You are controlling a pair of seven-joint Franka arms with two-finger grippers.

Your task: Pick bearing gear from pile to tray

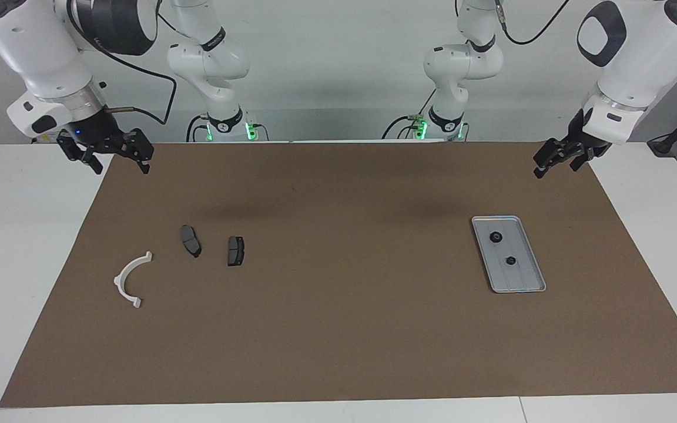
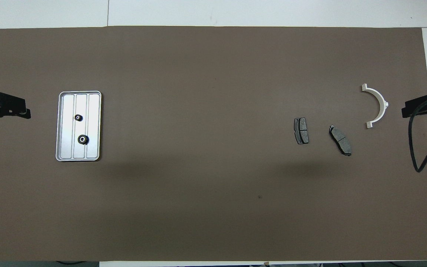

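Black gears point(image 1: 503, 249) in tray point(image 1: 529, 252), clear of both jaws.

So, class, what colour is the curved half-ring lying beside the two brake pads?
White. The curved half-ring shows best in the overhead view.

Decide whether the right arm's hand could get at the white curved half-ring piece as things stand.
Probably yes. The right hand hangs open over the mat's edge at its own end, and the white curved half-ring piece lies flat with bare brown mat around it, the two dark grey brake pads apart.
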